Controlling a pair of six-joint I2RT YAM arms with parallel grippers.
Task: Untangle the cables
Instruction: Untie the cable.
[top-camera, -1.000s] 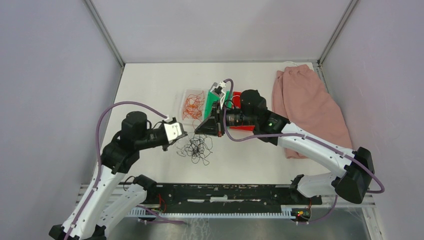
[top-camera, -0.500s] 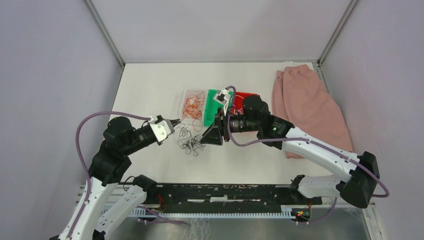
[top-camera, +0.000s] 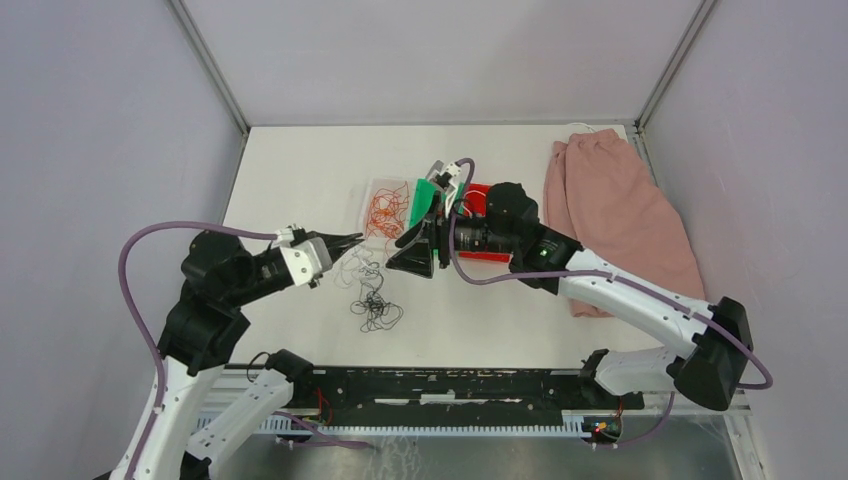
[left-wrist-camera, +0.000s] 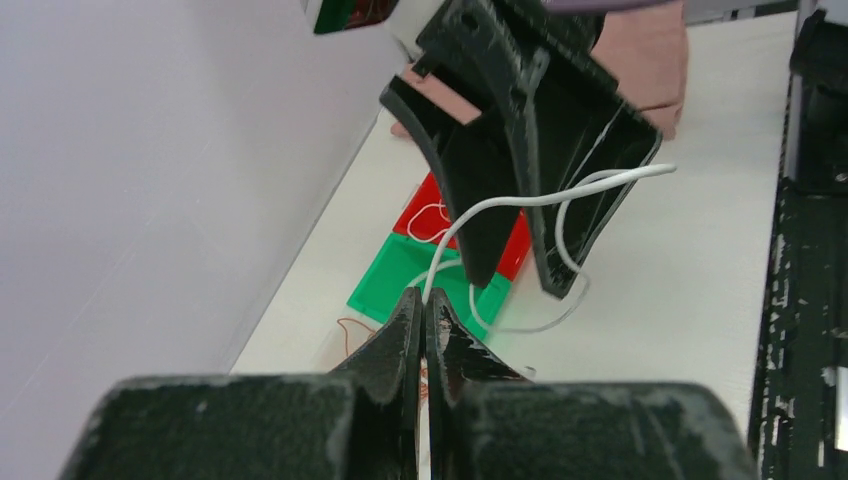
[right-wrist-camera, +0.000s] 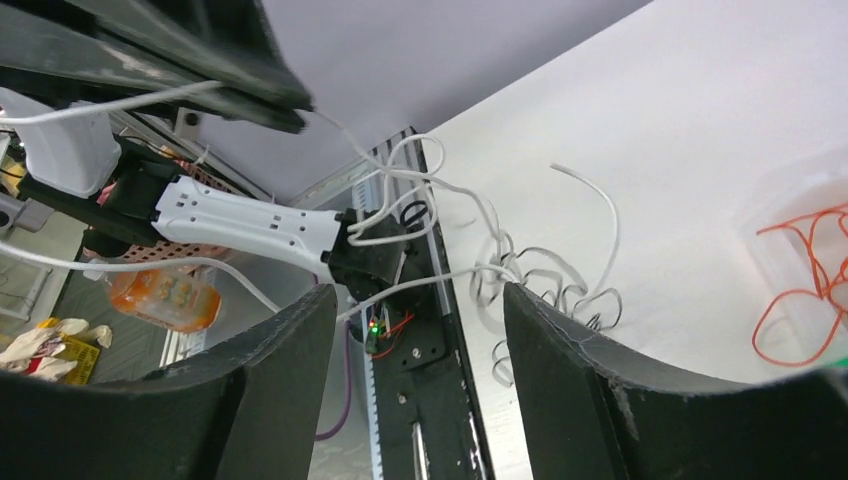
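A: While the left claw (top-camera: 350, 241) is pinched shut on a white wire (left-wrist-camera: 540, 198), what helps?
B: Pull slowly away from the green tray (top-camera: 425, 193). The right claw (top-camera: 412, 254) is open wide, gripping nothing.
A: And the cables (top-camera: 374, 308)?
B: Loose on the white table (top-camera: 300, 170), near that tray, on the robot's side. Pale walls (top-camera: 100, 150) stand all around.

The left arm (top-camera: 165, 412) and right arm (top-camera: 630, 298) wear white shells, black joints (top-camera: 710, 355), looping purple cords (top-camera: 190, 226) and black wedge-shaped fingers (right-wrist-camera: 590, 390).
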